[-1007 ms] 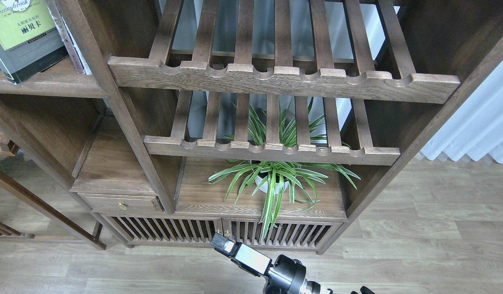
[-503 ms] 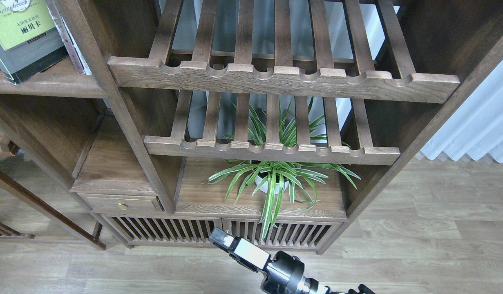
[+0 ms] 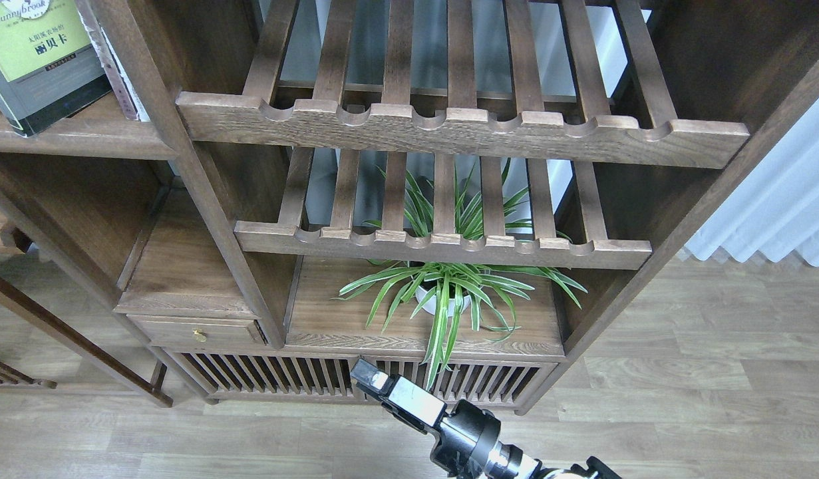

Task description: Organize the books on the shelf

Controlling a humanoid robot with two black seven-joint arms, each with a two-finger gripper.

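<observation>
The thick black-edged book with the yellow-green cover (image 3: 33,63) stands leaning on the solid dark-brown shelf (image 3: 83,140) at the top left, cut off by the frame's edge. Right of it, only the pale edge of a second book (image 3: 116,73) shows against the upright post; I cannot tell which book it is. The other books are out of view. My right gripper (image 3: 372,380) is low at the bottom centre, in front of the slatted cabinet doors and far below the books. It is seen side-on, so its fingers cannot be told apart. My left gripper is out of view.
Two slatted racks with notched front rails (image 3: 449,130) (image 3: 442,246) fill the middle of the bookcase. A potted spider plant (image 3: 449,293) stands on the board below them. A small drawer with a brass knob (image 3: 198,334) is at the lower left. White curtain (image 3: 782,206) hangs at the right over wood flooring.
My right gripper has shifted a little to the right, closer to the cabinet doors. My left gripper has moved down, out of view. Nothing else has moved.
</observation>
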